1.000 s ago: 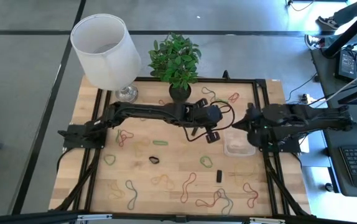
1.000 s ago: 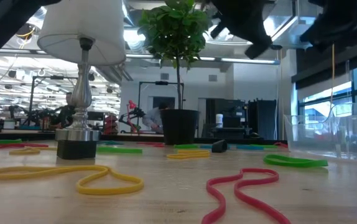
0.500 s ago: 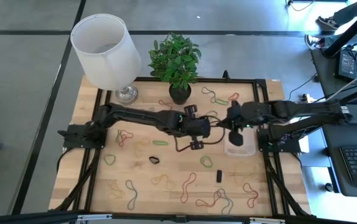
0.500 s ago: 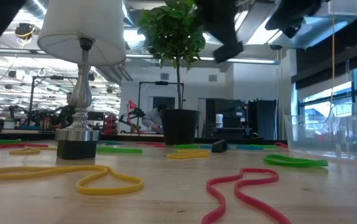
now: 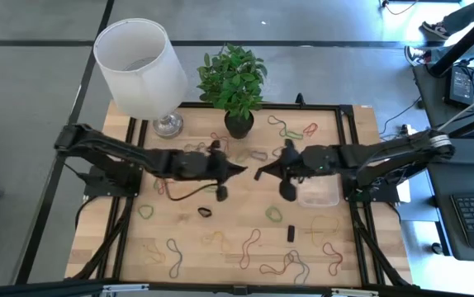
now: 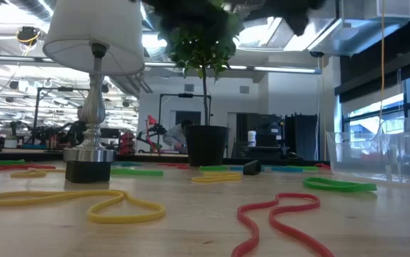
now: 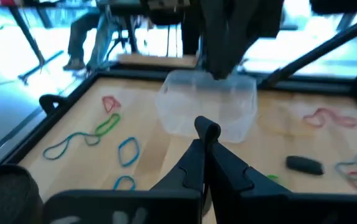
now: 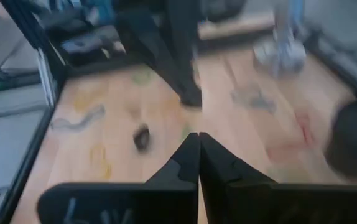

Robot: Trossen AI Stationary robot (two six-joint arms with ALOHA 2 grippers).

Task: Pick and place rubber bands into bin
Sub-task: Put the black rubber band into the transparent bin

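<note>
Two grippers faced each other tip to tip over mid-table in the high view, the left gripper [image 5: 237,170] and the right gripper [image 5: 259,173] near but apart; a clash looked the plainest risk should either arm drive forward; the bin [image 5: 319,189] sat just beside the right arm, toward the table's right edge, and a low sweep could have knocked it; rubber bands [image 5: 250,242] lay scattered widely, leaving open wood mainly around the centre; the lamp [image 5: 141,58] and the plant [image 5: 232,80] crowded the far edge.

From table height, the bin [image 6: 380,153] stood at right, with a red band [image 6: 276,214] and a yellow band [image 6: 73,203] lying flat and floppy, likely to slip a pinch; the arms showed only as dark shapes overhead.

The left wrist view showed its fingers [image 7: 194,165] pressed together, empty, the bin [image 7: 207,109] ahead beneath the other arm.

The right wrist view showed its fingers [image 8: 188,158] likewise clenched on nothing; the scene beyond was blurred.
</note>
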